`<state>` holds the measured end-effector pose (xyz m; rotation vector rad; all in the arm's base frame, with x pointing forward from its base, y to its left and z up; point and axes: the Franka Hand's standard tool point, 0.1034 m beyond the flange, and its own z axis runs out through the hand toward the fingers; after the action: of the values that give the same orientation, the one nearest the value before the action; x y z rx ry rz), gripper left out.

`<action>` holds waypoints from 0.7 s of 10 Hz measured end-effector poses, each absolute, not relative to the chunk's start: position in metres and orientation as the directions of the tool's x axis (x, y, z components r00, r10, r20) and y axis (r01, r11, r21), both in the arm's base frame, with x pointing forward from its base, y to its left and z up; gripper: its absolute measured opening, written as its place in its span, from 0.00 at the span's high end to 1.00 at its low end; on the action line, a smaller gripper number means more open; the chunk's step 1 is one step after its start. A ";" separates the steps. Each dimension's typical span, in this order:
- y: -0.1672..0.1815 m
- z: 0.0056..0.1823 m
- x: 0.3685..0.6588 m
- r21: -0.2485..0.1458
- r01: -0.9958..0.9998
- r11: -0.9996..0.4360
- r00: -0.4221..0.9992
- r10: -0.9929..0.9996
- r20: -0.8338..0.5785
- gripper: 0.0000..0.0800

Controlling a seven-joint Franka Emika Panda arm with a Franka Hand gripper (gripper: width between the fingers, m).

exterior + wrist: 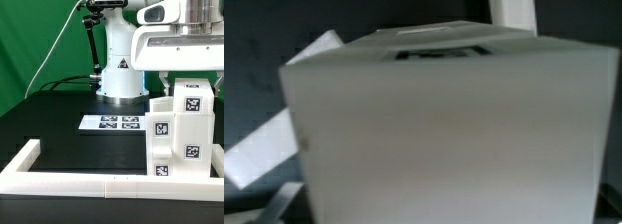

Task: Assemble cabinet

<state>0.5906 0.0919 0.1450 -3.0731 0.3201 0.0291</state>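
From my end the gripper (190, 75) mostly shows above the cabinet (182, 135), so I can tell its jaws straddle the top part. The exterior view's right edge chops off the gripper's hand and the border frame (60, 180). Wrist cam is blurry, and the cabinet (438, 130) fills it, running off the frame, tags unreadable.

matte white cabinet (181, 135) with black-and-white square tags on black table (60, 115).
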 end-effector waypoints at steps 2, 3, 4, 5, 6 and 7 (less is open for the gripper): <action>0.091 0.155 0.592 -0.052 -0.202 -0.978 0.979 -0.201 -0.018 0.03; 0.092 0.163 0.592 -0.053 -0.199 -0.979 0.980 -0.198 -0.017 0.01; 0.091 0.170 0.593 -0.056 -0.197 -0.979 0.980 -0.196 -0.010 0.01; 0.091 0.175 0.593 -0.057 -0.197 -0.979 0.980 -0.197 -0.007 0.00; 0.090 0.178 0.595 -0.058 -0.198 -0.978 0.980 -0.199 -0.004 0.00; 0.091 0.176 0.595 -0.057 -0.198 -0.979 0.980 -0.198 -0.006 0.00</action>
<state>0.5945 0.0906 0.1765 -3.0692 0.3066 -0.0001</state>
